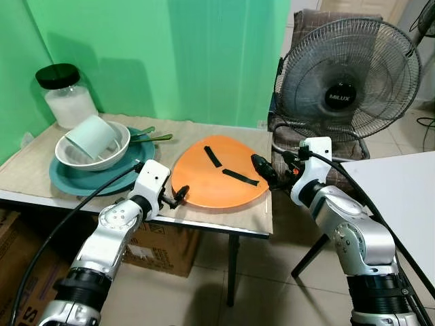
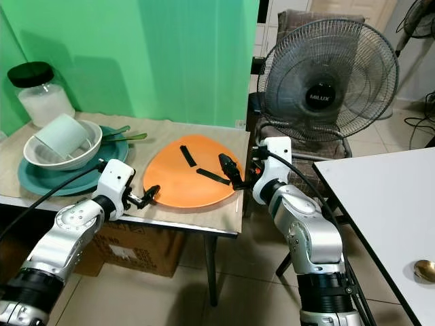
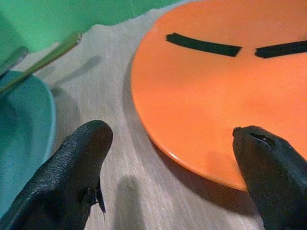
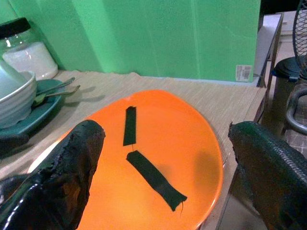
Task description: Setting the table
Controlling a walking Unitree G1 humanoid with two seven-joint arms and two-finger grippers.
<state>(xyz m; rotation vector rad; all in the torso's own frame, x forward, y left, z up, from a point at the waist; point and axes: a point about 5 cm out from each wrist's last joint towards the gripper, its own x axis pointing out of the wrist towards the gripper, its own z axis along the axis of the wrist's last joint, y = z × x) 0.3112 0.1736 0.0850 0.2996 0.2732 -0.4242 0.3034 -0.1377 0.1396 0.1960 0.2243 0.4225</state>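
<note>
An orange plate (image 1: 216,178) with two black tape strips lies on the beige mat near the table's front right corner. My left gripper (image 1: 179,195) is open at the plate's near left rim, its fingers (image 3: 79,158) astride the edge just above the mat. My right gripper (image 1: 264,170) is open at the plate's right rim, well above it, and its fingers (image 4: 72,158) point across the plate. A teal plate (image 1: 68,182) at the left holds a white bowl (image 1: 115,151) with a mint cup (image 1: 92,138) tipped inside, and green-handled cutlery (image 1: 151,136) rests on its far edge.
A glass jar (image 1: 66,97) with a black lid stands at the back left against the green wall. A standing fan (image 1: 346,78) and a chair are right of the table. A white table (image 2: 380,204) at the far right holds a small gold object (image 2: 425,270). Cardboard boxes sit under the table.
</note>
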